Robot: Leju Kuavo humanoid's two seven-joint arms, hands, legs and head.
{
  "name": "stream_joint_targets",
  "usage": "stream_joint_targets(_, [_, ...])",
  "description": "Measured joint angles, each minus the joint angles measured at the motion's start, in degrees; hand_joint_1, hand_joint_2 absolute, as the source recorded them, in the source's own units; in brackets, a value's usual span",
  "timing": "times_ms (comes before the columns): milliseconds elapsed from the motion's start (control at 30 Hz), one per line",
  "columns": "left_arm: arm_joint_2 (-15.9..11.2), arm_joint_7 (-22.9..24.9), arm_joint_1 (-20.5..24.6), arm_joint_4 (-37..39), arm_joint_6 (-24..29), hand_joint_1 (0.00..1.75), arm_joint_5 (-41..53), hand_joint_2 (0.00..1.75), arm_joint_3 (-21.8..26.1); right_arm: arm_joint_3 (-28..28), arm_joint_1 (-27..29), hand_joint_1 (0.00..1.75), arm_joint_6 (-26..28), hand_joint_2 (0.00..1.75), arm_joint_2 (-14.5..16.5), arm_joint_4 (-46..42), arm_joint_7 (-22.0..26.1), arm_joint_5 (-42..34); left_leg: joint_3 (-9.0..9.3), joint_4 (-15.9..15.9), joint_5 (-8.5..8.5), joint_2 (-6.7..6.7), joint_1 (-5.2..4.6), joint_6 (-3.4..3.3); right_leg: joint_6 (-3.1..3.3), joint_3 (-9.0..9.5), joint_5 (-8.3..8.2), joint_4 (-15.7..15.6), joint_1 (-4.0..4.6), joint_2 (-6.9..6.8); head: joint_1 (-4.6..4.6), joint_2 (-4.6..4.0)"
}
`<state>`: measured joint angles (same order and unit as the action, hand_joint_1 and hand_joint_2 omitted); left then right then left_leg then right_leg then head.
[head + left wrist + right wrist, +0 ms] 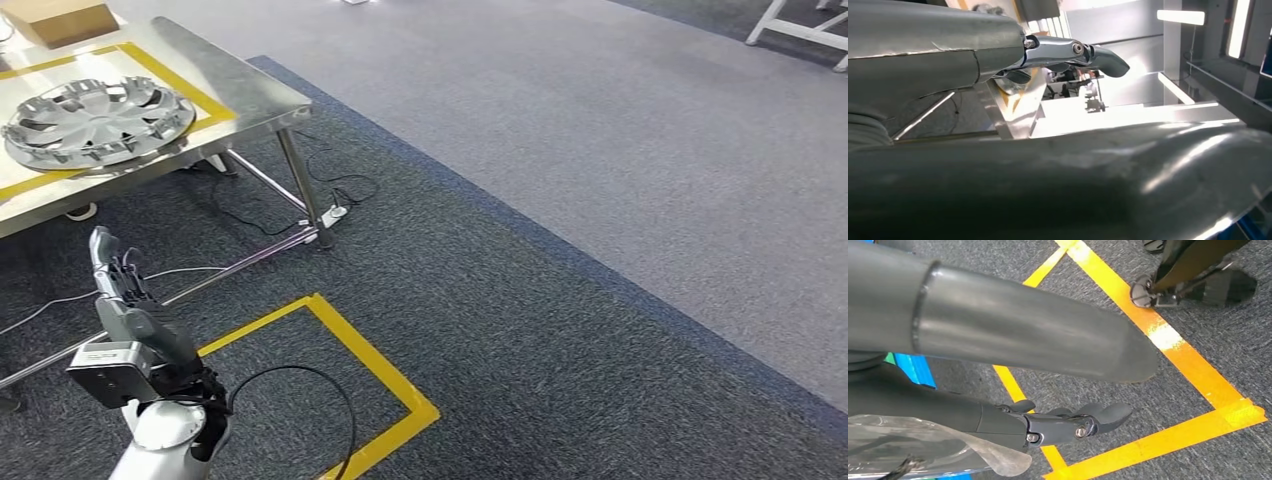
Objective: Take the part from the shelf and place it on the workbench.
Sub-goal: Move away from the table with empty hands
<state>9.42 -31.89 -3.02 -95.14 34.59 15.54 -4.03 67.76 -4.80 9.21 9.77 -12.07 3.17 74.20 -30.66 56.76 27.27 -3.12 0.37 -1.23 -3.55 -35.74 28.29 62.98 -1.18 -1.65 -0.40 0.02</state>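
Note:
The part, a silver wheel cover (97,120), lies flat on the steel workbench (255,95) at the upper left, inside a yellow tape outline. My left hand (125,300) is raised in front of the bench, below its edge and apart from the cover, with fingers stretched out and nothing in them. The left wrist view shows the same fingers (1073,52) extended with the bench's top beyond them. My right hand (998,340) hangs over the carpet, its fingers (1068,422) loosely extended and holding nothing.
A cardboard box (60,20) sits at the bench's far corner. Bench legs (300,185) and loose cables (250,215) stand on the dark carpet. A yellow tape square (380,370) marks the floor near me. A white frame (800,30) stands far right.

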Motion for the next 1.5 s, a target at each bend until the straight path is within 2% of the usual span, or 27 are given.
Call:
stream_joint_targets(67, [0.0, 0.0, 0.04, -0.01, -0.01, 0.0, 0.01, 0.0, -0.01, 0.0, -0.15, 0.0, 0.01, 0.0, -0.03, 0.0, -0.01, 0.0, -0.04, 0.42, 0.34, -0.66, -0.29, 0.69, 0.72, 2.77, -1.02, -4.85, 0.15, -1.06, -0.08, 0.0])
stream_joint_targets(167, [0.03, 0.0, 0.11, -0.01, -0.04, 0.0, 0.03, 0.0, -0.07, 0.0, -0.02, 0.0, 0.01, 0.0, -0.02, 0.0, -0.1, 0.01, 0.02, 0.61, 0.53, -1.34, -0.35, 1.53, 2.18, 2.78, -1.0, -5.18, 0.27, -0.15, -0.25, 0.01])
stream_joint_targets(200, [0.03, 0.0, 0.12, -0.03, -0.05, 0.0, 0.04, 0.0, -0.09, 0.0, 0.03, 0.0, 0.01, 0.0, -0.01, 0.0, -0.15, 0.01, -0.1, 1.16, 1.13, -0.9, -0.23, 1.82, 2.54, 2.75, -1.11, -5.23, 0.24, 0.24, -0.29, 0.01])
stream_joint_targets(267, [0.01, 0.0, 0.1, -0.07, -0.04, 0.0, 0.04, 0.0, -0.09, 0.0, 0.0, 0.0, 0.05, 0.0, 0.01, 0.0, -0.22, -0.01, -1.72, 5.31, 4.02, 0.89, -0.01, 2.27, 3.14, 2.74, -1.33, -5.35, 0.12, 1.05, -0.54, 0.01])
stream_joint_targets(333, [-0.02, 0.05, -0.05, -0.09, -0.03, 0.0, 0.04, 0.0, -0.09, 0.01, -0.08, 0.0, 0.12, 0.0, 0.0, 0.0, -0.29, -0.02, -5.19, 13.19, 7.78, 2.19, 0.02, 2.31, 3.43, 2.63, -1.4, -5.34, 0.26, 2.01, -0.74, 0.0])
stream_joint_targets(367, [-0.02, 0.12, -0.14, -0.09, -0.03, 0.0, 0.04, 0.0, -0.09, 0.01, -0.08, 0.0, 0.14, 0.0, 0.0, 0.0, -0.35, -0.02, -6.61, 16.22, 8.65, 2.38, 0.01, 2.22, 3.5, 2.61, -1.43, -5.34, 0.38, 2.57, -0.78, 0.0])
stream_joint_targets(400, [-0.03, 0.24, -0.2, -0.09, -0.03, 0.0, 0.04, 0.0, -0.08, 0.01, -0.04, 0.0, 0.14, 0.0, 0.0, 0.0, -0.42, -0.02, -7.22, 17.33, 8.37, 2.48, -0.02, 2.03, 3.55, 2.62, -1.44, -5.33, 0.51, 3.16, -0.79, 0.0])
stream_joint_targets(433, [-0.03, 0.36, -0.23, -0.09, -0.03, 0.0, 0.04, 0.0, -0.08, 0.02, 0.01, 0.0, 0.13, 0.0, 0.0, 0.0, -0.49, -0.02, -6.73, 16.01, 6.93, 2.63, -0.08, 1.73, 3.58, 2.68, -1.46, -5.33, 0.64, 3.75, -0.79, 0.0])
stream_joint_targets(467, [-0.04, 0.44, -0.23, -0.1, -0.03, 0.0, 0.04, 0.0, -0.09, 0.01, 0.03, 0.0, 0.13, 0.0, 0.01, 0.0, -0.52, -0.01, -5.31, 12.68, 4.64, 3.1, -0.18, 1.28, 3.59, 2.79, -1.48, -5.33, 0.76, 4.36, -0.8, 0.0])
stream_joint_targets(533, [-0.04, 0.51, -0.24, -0.11, -0.03, 0.0, 0.04, 0.0, -0.1, 0.01, -0.02, 0.0, 0.13, 0.0, 0.15, 0.01, -0.56, 0.0, -2.06, 5.08, 0.99, 5.53, -0.39, 0.07, 3.47, 2.77, -1.56, -5.27, 0.78, 5.41, -0.68, 0.0])
stream_joint_targets(600, [-0.05, 0.54, -0.24, -0.16, -0.04, 0.0, 0.05, 0.0, -0.1, 0.01, -0.12, 0.0, 0.14, 0.0, 0.29, 0.01, -0.57, -0.01, -0.75, 1.54, 0.16, 7.23, -0.6, -0.6, 2.94, 2.21, -1.82, -5.21, 0.49, 6.29, -0.65, 0.0])
stream_joint_targets(667, [-0.03, 0.56, -0.22, -0.25, -0.05, 0.0, 0.05, 0.0, -0.1, 0.02, -0.07, 0.0, 0.15, 0.0, 0.3, 0.0, -0.6, -0.02, -0.63, 0.68, 0.03, 6.58, -0.58, -0.57, 2.18, 1.72, -2.15, -5.36, 0.28, 7.13, -0.78, 0.0])
stream_joint_targets(733, [0.05, 0.55, -0.19, -0.3, -0.07, 0.0, 0.05, 0.0, -0.12, 0.02, 0.04, 0.0, 0.18, 0.0, 0.29, 0.0, -0.61, -0.02, -0.14, -0.43, -0.51, 5.42, -0.23, -0.67, 1.68, 0.88, -1.27, -4.25, 0.47, 6.12, -0.66, 0.01])
stream_joint_targets(767, [0.08, 0.54, -0.18, -0.31, -0.09, 0.0, 0.05, 0.0, -0.13, 0.02, 0.03, 0.0, 0.19, 0.0, 0.28, 0.0, -0.61, -0.02, 0.07, -0.91, -0.76, 4.75, -0.04, -0.73, 1.5, -0.16, -0.04, -2.32, 0.58, 5.0, -0.46, 0.01])
stream_joint_targets(833, [0.09, 0.51, -0.28, -0.31, -0.12, 0.0, 0.05, 0.0, -0.09, 0.01, -0.09, 0.0, 0.17, 0.0, 0.28, 0.0, -0.6, -0.02, 0.06, -1.01, -0.85, 3.43, -0.15, -0.86, 1.1, -3.74, 3.52, 4.89, 0.51, 2.75, -0.14, 0.01])
stream_joint_targets(900, [0.09, 0.52, -0.39, -0.3, -0.13, 0.0, 0.02, 0.0, -0.07, 0.01, -0.07, 0.0, 0.15, 0.0, 0.28, 0.0, -0.6, -0.01, -0.03, -0.96, -0.81, 2.08, -0.23, -0.83, 0.65, -6.43, 5.35, 10.63, 0.36, 1.95, -0.09, 0.0])
stream_joint_targets(933, [0.09, 0.52, -0.39, -0.29, -0.14, 0.0, 0.01, 0.0, -0.07, 0.01, 0.01, 0.0, 0.15, 0.0, 0.25, 0.0, -0.61, -0.01, -0.05, -0.93, -0.77, 1.5, -0.22, -0.77, 0.5, -6.15, 4.69, 10.37, 0.31, 1.77, -0.08, 0.0])
stream_joint_targets(1000, [0.09, 0.52, -0.38, -0.3, -0.14, 0.0, -0.01, 0.0, -0.07, 0.02, 0.09, 0.0, 0.15, 0.0, 0.17, 0.0, -0.62, 0.01, -0.01, -0.68, -0.55, 0.56, -0.17, -0.44, 0.38, -2.03, 1.17, 3.26, 0.18, 1.0, -0.07, 0.0])
stream_joint_targets(1067, [0.08, 0.52, -0.35, -0.31, -0.13, 0.0, -0.02, 0.0, -0.07, 0.01, -0.04, 0.0, 0.13, 0.0, 0.13, 0.0, -0.63, 0.03, -0.04, -0.19, -0.16, -0.1, -0.38, 0.18, 0.77, 2.09, -0.78, -3.73, 0.27, -0.38, -0.09, 0.0])
stream_joint_targets(1100, [0.08, 0.51, -0.34, -0.32, -0.12, 0.0, 0.0, 0.0, -0.08, 0.01, -0.1, 0.0, 0.11, 0.0, 0.13, 0.0, -0.64, 0.03, -0.06, 0.04, 0.0, -0.32, -0.55, 0.49, 1.13, 3.05, -0.95, -5.26, 0.31, -0.8, -0.15, 0.01])
stream_joint_targets(1200, [0.04, 0.5, -0.34, -0.33, -0.12, 0.0, 0.02, 0.0, -0.08, 0.0, -0.09, 0.0, 0.05, 0.0, 0.13, 0.0, -0.76, 0.06, -0.04, 0.42, 0.29, -0.82, -0.64, 1.14, 2.29, 3.04, -0.99, -5.33, 0.34, -0.07, -0.37, 0.01])
stream_joint_targets(1267, [0.03, 0.5, -0.34, -0.33, -0.12, 0.0, 0.0, 0.0, -0.08, 0.0, -0.08, 0.0, 0.03, 0.0, 0.13, 0.0, -0.91, 0.08, -0.22, 1.13, 1.11, -0.16, -0.39, 1.62, 2.81, 2.99, -1.17, -5.37, 0.27, 0.49, -0.47, 0.0])
stream_joint_targets(1333, [0.01, 0.5, -0.37, -0.33, -0.12, 0.0, 0.0, 0.0, -0.08, 0.0, -0.1, 0.0, 0.03, 0.0, 0.12, 0.0, -1.1, 0.14, -1.91, 5.25, 3.8, 1.37, -0.27, 1.92, 3.19, 2.92, -1.28, -5.39, 0.26, 1.05, -0.67, 0.01])
stream_joint_targets(1400, [-0.02, 0.5, -0.5, -0.33, -0.12, 0.0, -0.01, 0.0, -0.08, 0.0, -0.12, 0.0, 0.03, 0.0, 0.09, 0.0, -1.26, 0.19, -5.4, 13.09, 7.52, 2.29, -0.26, 1.94, 3.52, 2.74, -1.37, -5.38, 0.4, 1.91, -0.78, 0.01])
stream_joint_targets(1433, [-0.03, 0.5, -0.58, -0.32, -0.12, 0.0, -0.02, 0.0, -0.08, 0.0, -0.1, 0.0, 0.04, 0.0, 0.09, 0.0, -1.33, 0.24, -6.87, 16.29, 8.53, 2.4, -0.27, 1.85, 3.63, 2.68, -1.41, -5.37, 0.51, 2.45, -0.81, 0.0])
stream_joint_targets(1467, [-0.03, 0.5, -0.63, -0.32, -0.12, 0.0, -0.02, 0.0, -0.08, 0.0, -0.07, 0.0, 0.03, 0.0, 0.09, 0.0, -1.4, 0.28, -7.51, 17.58, 8.4, 2.46, -0.29, 1.67, 3.69, 2.66, -1.43, -5.36, 0.62, 3.03, -0.81, 0.0])
stream_joint_targets(1500, [-0.04, 0.5, -0.66, -0.31, -0.12, 0.0, -0.02, 0.0, -0.08, 0.0, -0.03, 0.0, 0.03, 0.0, 0.09, 0.0, -1.46, 0.34, -7.17, 16.74, 7.2, 2.59, -0.32, 1.41, 3.72, 2.7, -1.46, -5.35, 0.71, 3.63, -0.81, 0.0])
